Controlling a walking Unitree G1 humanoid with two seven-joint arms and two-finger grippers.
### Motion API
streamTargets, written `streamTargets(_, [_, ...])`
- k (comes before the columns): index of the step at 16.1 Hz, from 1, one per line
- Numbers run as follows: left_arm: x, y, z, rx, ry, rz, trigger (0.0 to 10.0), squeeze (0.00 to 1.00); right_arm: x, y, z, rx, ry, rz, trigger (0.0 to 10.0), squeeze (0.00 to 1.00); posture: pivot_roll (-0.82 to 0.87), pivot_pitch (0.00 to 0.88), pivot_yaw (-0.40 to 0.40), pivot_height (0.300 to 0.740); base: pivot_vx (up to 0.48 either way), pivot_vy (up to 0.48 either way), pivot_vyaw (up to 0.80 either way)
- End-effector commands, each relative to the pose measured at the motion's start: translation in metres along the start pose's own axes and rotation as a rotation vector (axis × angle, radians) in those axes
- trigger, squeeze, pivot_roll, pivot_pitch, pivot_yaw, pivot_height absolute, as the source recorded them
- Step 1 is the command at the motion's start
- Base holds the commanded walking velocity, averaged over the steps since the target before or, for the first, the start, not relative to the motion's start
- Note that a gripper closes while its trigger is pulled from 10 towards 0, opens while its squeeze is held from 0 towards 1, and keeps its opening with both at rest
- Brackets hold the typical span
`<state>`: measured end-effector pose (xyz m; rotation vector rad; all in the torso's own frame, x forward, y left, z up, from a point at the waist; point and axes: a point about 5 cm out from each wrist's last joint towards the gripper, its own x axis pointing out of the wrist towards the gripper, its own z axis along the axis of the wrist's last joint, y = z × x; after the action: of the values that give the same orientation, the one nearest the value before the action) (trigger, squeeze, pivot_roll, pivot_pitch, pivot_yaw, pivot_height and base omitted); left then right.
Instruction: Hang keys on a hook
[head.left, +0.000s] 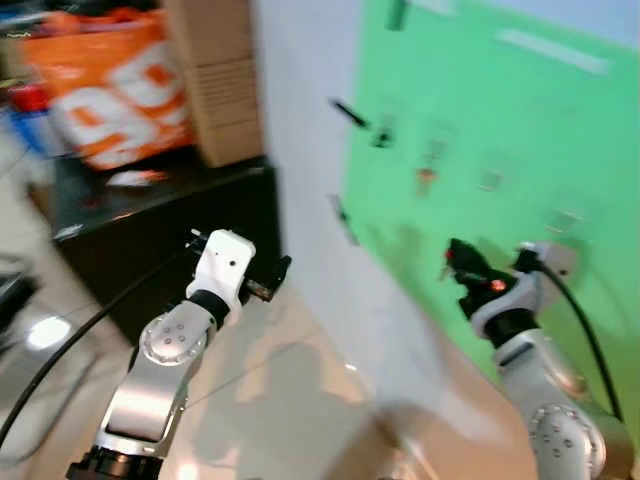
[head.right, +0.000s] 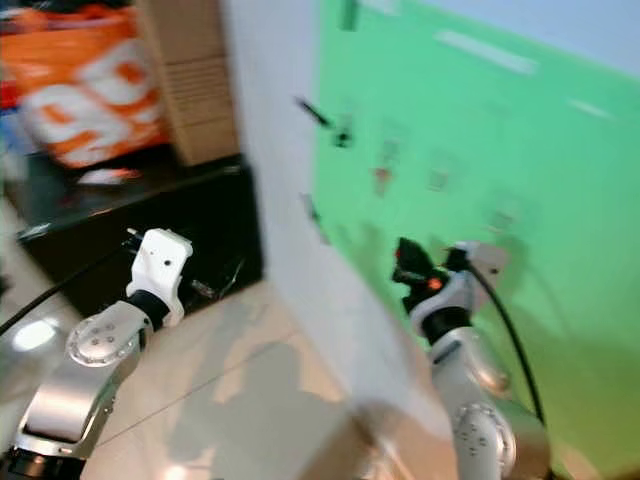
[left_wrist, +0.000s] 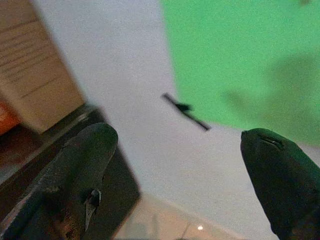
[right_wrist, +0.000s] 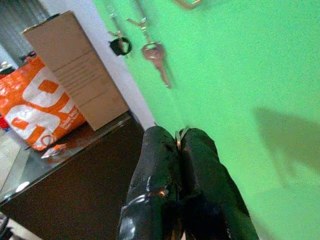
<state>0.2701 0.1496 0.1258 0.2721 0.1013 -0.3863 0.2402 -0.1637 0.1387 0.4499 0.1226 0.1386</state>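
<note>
A green board (head.left: 500, 130) covers the wall ahead, blurred in the eye views. It carries small hooks, a hanging brownish key (right_wrist: 156, 56) and a black fob (right_wrist: 120, 46). A strip of black tape lies flat near the board's left edge. My right gripper (head.left: 462, 262) is raised close to the board, below the hanging key. Its fingers (right_wrist: 160, 165) are shut on a thin metal key ring (right_wrist: 179, 134); the keys on it are hidden. My left gripper (left_wrist: 177, 137) is open and holds nothing, out to the left near the white wall (left_wrist: 125, 65).
A black cabinet (head.left: 160, 230) stands at the left against the wall. It bears a cardboard box (head.left: 215, 80) and an orange bag (head.left: 110, 85). A strip of black tape lies flat on the wall by the board's edge. Glossy tiled floor (head.left: 280, 400) lies below.
</note>
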Motion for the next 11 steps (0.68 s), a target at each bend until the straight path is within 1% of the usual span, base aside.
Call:
streamTargets(1, [0.0009,0.0008,0.0056,0.011,-0.019,-0.004,10.0,0.00,-0.0012,0.0009,0.0004,-0.002,-0.002,0.005,10.0,0.00,-0.07,0.000,-0.001,0.740,0.000,0.000,-0.80])
streamTargets(2, [0.0009,0.0007,0.0059,0.006,-0.021,-0.007,10.0,0.00,-0.0014,0.0012,0.0003,-0.001,-0.003,0.004,10.0,0.00,-0.08,0.000,0.000,0.740,0.000,0.000,-0.80])
streamTargets(3, [0.0011,0.0003,0.0067,-0.003,-0.024,-0.013,10.0,0.00,-0.0018,0.0010,0.0005,0.002,-0.005,-0.001,10.0,0.00,-0.08,0.000,0.003,0.740,0.000,0.240,-0.80])
streamTargets(6, [0.0018,-0.0002,0.0068,-0.005,-0.025,-0.019,10.0,0.00,-0.0030,-0.0002,0.0011,0.002,-0.009,-0.008,10.0,0.00,-0.08,0.000,0.006,0.740,0.000,0.419,-0.80])
streamTargets(8, [0.0031,0.0001,0.0081,0.025,-0.029,-0.017,10.0,0.00,-0.0033,-0.0003,0.0021,0.000,-0.012,-0.009,10.0,0.00,-0.08,0.000,0.008,0.740,0.000,0.000,-0.80])
streamTargets(10, [0.0045,0.0009,0.0086,0.027,-0.028,-0.008,10.0,0.00,-0.0024,0.0016,0.0030,-0.007,-0.018,-0.001,10.0,0.00,-0.08,0.000,0.008,0.740,0.000,-0.480,-0.60])
streamTargets(11, [0.0049,0.0013,0.0088,0.015,-0.029,-0.005,10.0,0.00,-0.0018,0.0021,0.0035,-0.008,-0.021,0.001,10.0,0.00,-0.08,0.000,0.007,0.740,0.000,-0.326,0.00])
